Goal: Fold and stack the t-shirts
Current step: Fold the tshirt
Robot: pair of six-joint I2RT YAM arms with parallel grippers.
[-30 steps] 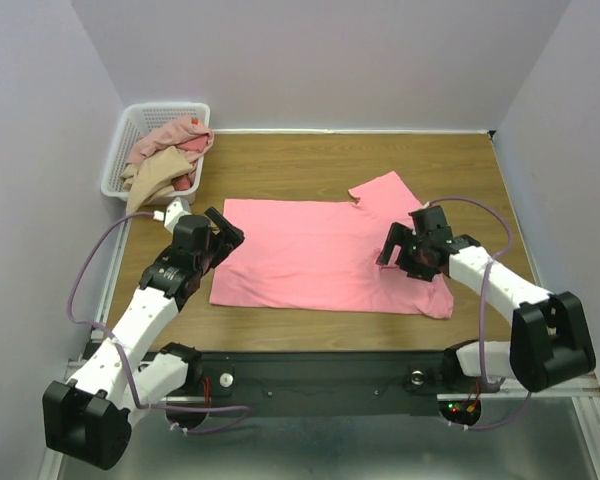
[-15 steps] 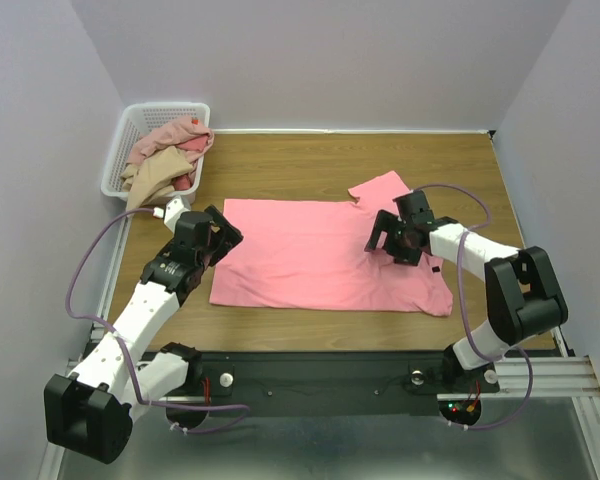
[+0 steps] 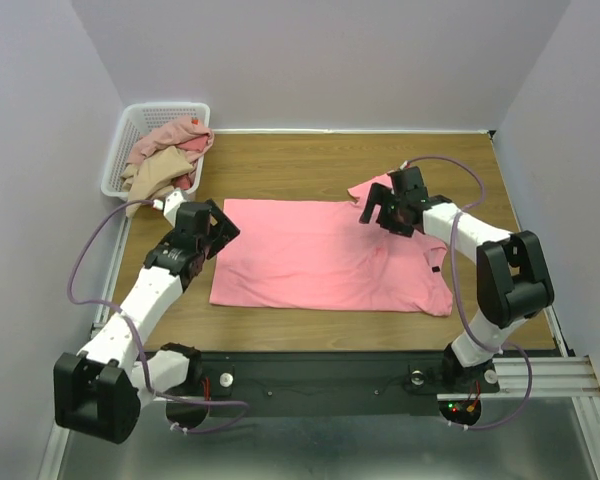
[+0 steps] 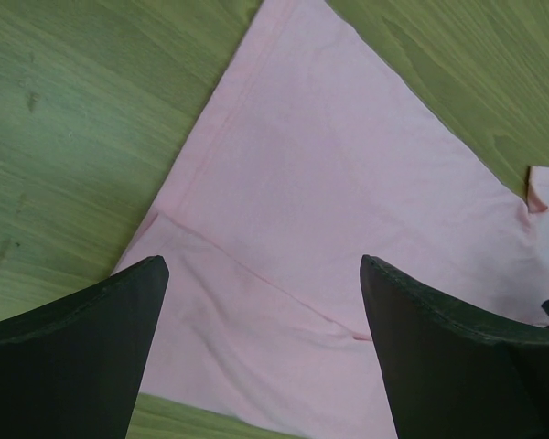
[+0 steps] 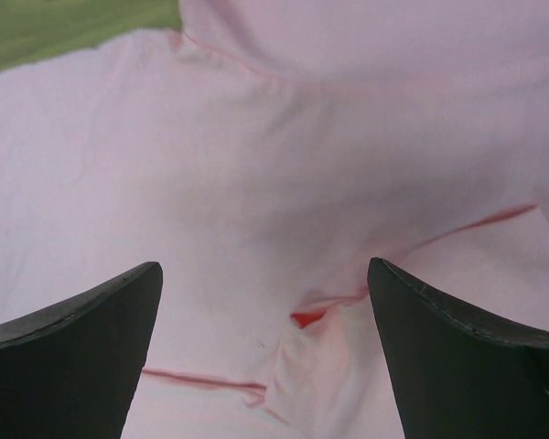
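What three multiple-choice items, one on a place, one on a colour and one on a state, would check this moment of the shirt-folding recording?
1. Where does the white basket stand?
A. At the far left corner of the table
B. At the near right corner
C. Between the two arms

2. What colour is the t-shirt spread flat?
A. Tan
B. Salmon-pink
C. Blue

3. How do the left gripper and the right gripper stand?
A. Both shut on cloth
B. Both open, holding nothing
C. Left open, right shut on a sleeve

Answers: 1 A, the top view shows it by the left wall at the far end. 2 B, the cloth is bright pink in every view. 3 B, each wrist view shows fingers wide apart above the cloth.
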